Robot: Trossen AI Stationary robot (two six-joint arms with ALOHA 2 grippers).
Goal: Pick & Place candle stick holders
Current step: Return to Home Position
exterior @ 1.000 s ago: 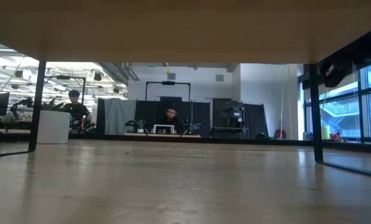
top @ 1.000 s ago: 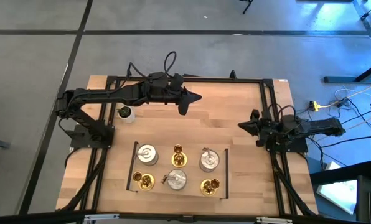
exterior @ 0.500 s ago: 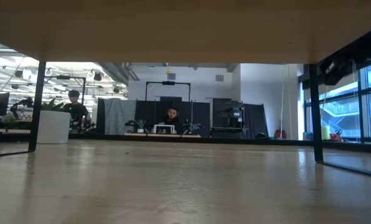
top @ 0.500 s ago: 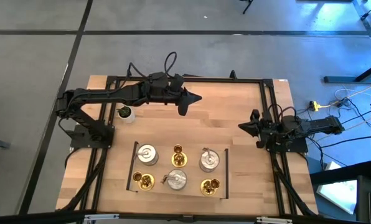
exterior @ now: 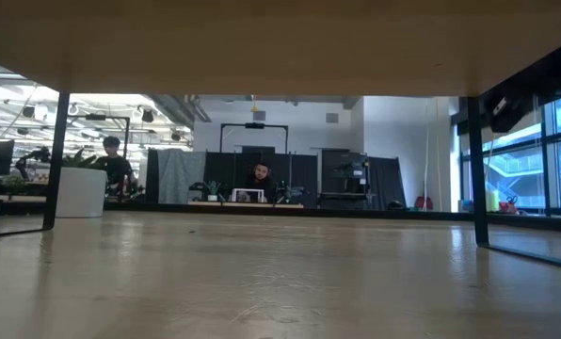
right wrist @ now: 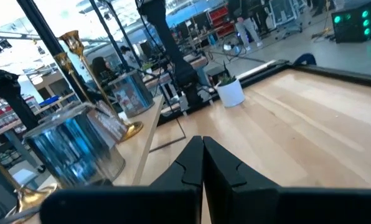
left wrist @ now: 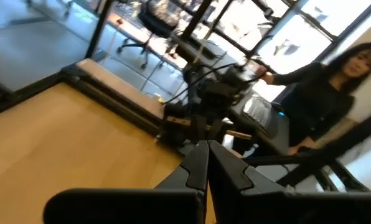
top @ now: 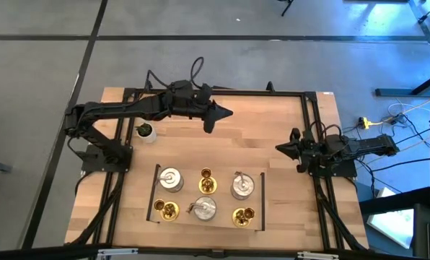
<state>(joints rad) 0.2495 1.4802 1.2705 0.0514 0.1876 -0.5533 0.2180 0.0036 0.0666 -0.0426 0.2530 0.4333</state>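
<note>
Three gold candle stick holders and three silver canisters stand near the table's front edge. The silver ones (top: 170,178), (top: 242,185), (top: 203,209) alternate with the gold ones (top: 207,182), (top: 167,210), (top: 243,215). The right wrist view shows a silver one (right wrist: 73,146) and a gold one (right wrist: 73,46) close by. My left gripper (top: 228,113) (left wrist: 207,146) is shut and hangs over the far middle of the table, well away from the holders. My right gripper (top: 278,147) (right wrist: 202,140) is shut at the right side, level, pointing toward the table's left. Neither holds anything.
Two dark bars (top: 156,189), (top: 262,202) flank the group of holders and canisters. A small white pot with a plant (top: 145,131) stands at the far left by the left arm's base. A black frame (top: 312,130) runs along the table's sides. A person (left wrist: 335,87) stands beyond the right side.
</note>
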